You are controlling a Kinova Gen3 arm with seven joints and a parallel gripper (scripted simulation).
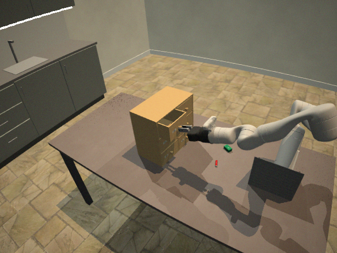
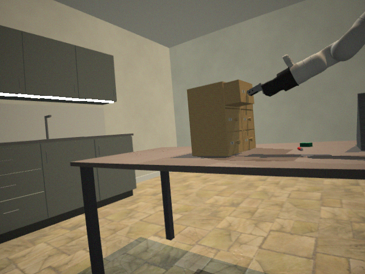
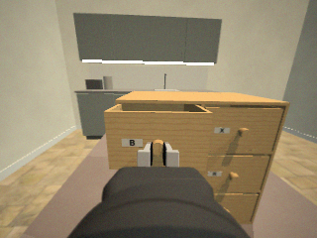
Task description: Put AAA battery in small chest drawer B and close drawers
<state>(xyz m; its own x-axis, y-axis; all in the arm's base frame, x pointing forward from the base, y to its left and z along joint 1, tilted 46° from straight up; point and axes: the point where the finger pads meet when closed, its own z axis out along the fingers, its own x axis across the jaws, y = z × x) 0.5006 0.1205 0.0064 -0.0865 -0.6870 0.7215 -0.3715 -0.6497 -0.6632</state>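
Note:
Drawer B (image 1: 171, 135) (image 2: 232, 94) (image 3: 183, 130) is the top left drawer of the wooden chest (image 1: 148, 136) (image 2: 206, 124) (image 3: 198, 96) in the wrist view. It stands partly out and looks level; I see nothing in the visible part of its inside. My gripper (image 1: 179, 128) (image 2: 250, 92) (image 3: 158, 150) is shut on its round knob (image 3: 158, 145), one finger on each side. The small red battery (image 1: 216, 163) (image 2: 299, 148) with a grey end lies on the table, away from the chest's front. The chest stands upright.
A green block (image 1: 228, 148) (image 2: 305, 144) lies near the battery. A large dark panel (image 1: 275, 178) (image 2: 361, 120) stands by the arm's base. Drawer X (image 3: 263, 130), beside drawer B, and the drawers below look pushed in; their knobs stick out.

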